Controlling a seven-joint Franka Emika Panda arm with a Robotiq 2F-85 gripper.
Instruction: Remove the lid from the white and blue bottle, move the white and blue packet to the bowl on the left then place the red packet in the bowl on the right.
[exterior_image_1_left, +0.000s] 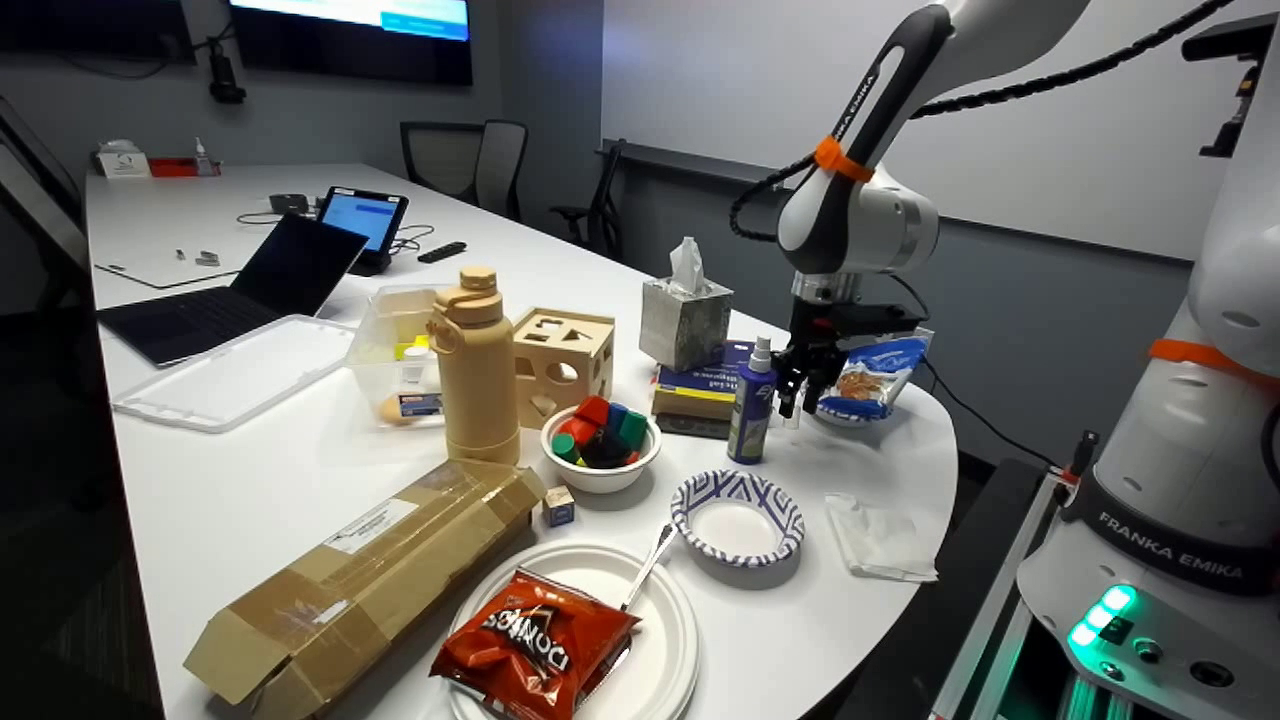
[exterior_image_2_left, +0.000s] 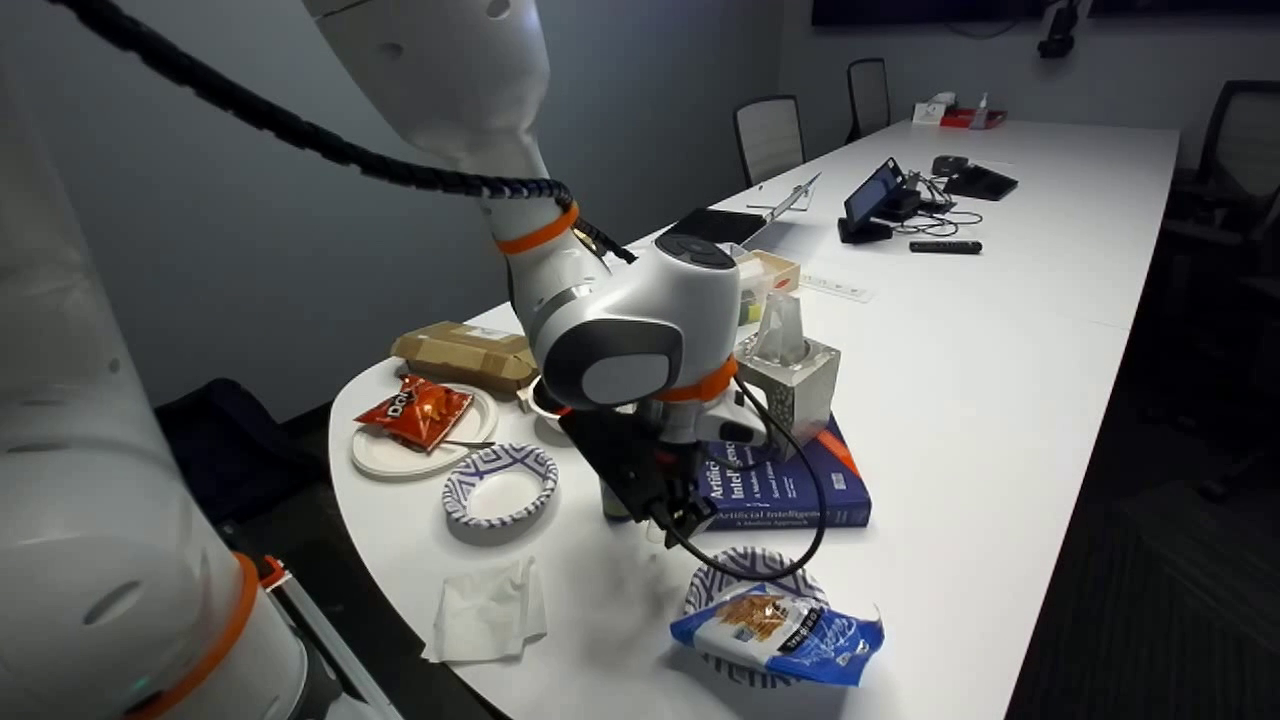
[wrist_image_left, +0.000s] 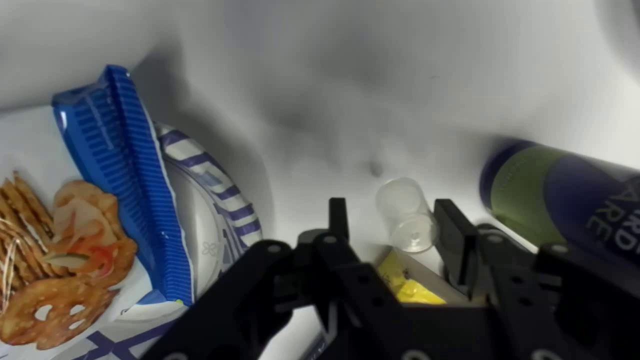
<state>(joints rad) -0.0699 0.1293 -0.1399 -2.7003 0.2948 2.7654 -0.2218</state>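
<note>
The clear lid (wrist_image_left: 407, 215) is between the fingers of my gripper (wrist_image_left: 394, 212), close against one finger with a gap to the other. My gripper (exterior_image_1_left: 800, 403) is open, low over the table beside the blue spray bottle (exterior_image_1_left: 752, 405). The bottle's white nozzle is bare; it does not show in the wrist view (wrist_image_left: 565, 195). I cannot tell if the lid (exterior_image_1_left: 791, 418) touches the table. The white and blue pretzel packet (exterior_image_2_left: 780, 635) lies on a patterned bowl (exterior_image_2_left: 745, 562). The red Doritos packet (exterior_image_1_left: 535, 640) lies on a white plate (exterior_image_1_left: 672, 655). Another patterned bowl (exterior_image_1_left: 738, 525) holds nothing.
A tissue box (exterior_image_1_left: 686, 320) stands on blue books (exterior_image_2_left: 790, 490) behind the bottle. A bowl of coloured blocks (exterior_image_1_left: 600, 475), a tan flask (exterior_image_1_left: 480, 380), a wooden shape box (exterior_image_1_left: 563, 365) and a cardboard box (exterior_image_1_left: 370, 585) stand nearby. A napkin (exterior_image_1_left: 880, 540) lies near the edge.
</note>
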